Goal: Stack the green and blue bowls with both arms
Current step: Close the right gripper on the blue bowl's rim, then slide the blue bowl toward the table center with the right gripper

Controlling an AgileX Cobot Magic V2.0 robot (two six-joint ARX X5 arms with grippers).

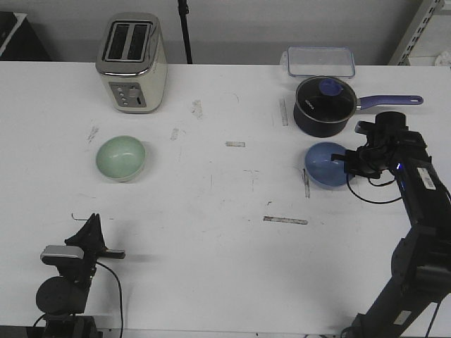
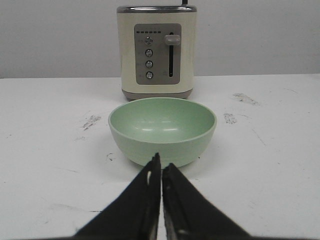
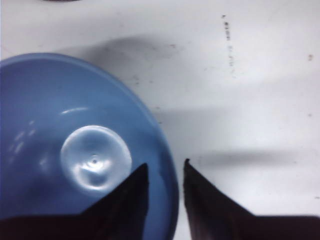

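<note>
Both bowls sit upright on the white table (image 1: pixel 211 232), mouths facing up; being round, neither has a long axis. The green bowl (image 1: pixel 120 158) stands just in front of the toaster (image 1: pixel 132 63), slightly to its left. The blue bowl (image 1: pixel 327 164) stands just in front of the saucepan (image 1: pixel 324 105), whose purple handle points to the right, and well apart from the green bowl.

The left gripper (image 2: pixel 161 162) hangs low near the table's front edge, in front of the green bowl and clear of it. Its fingers are pressed almost together, with only a thin slit between the tips, and they hold nothing.

The right gripper (image 3: pixel 165 170) is at the blue bowl's right rim. Its fingers are slightly parted and straddle the rim, one inside the bowl and one outside; whether they press the rim cannot be told.
</note>
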